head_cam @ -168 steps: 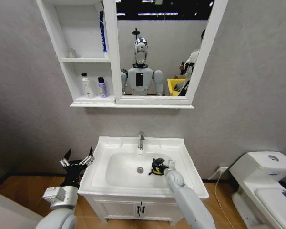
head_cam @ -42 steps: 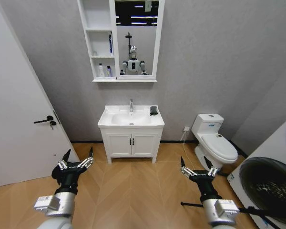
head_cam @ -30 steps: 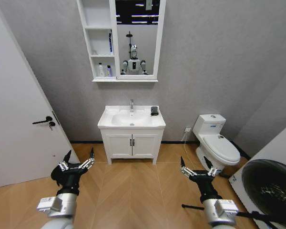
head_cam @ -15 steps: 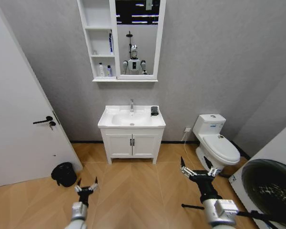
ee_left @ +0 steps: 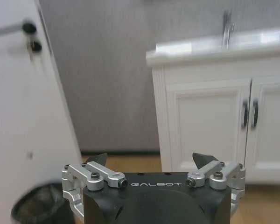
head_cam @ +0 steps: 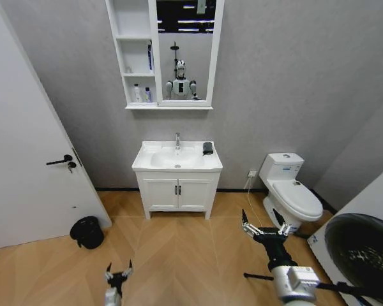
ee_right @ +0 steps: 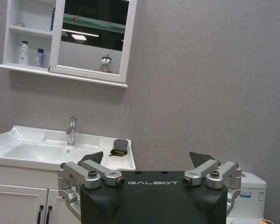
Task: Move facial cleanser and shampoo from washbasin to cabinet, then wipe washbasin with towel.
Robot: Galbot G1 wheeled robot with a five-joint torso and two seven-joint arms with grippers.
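Well apart — towel (head_cam: 207, 148) on washbasin (head_cam: 177, 159), right claw (head_cam: 263, 225).

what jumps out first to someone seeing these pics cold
The white rectangular ceramic washbasin stands against the grey wall, with the small dark towel on its right rim. Above hangs the tall narrow white cabinet, two small bottles on its lowest shelf. Near the floor, the open left tool and right tool hold nothing.

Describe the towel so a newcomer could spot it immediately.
Find the white rectangular ceramic washbasin with its chrome faucet. The small dark grey-black towel lies on its back corner nearest the white toilet, the only dark item on the white top.
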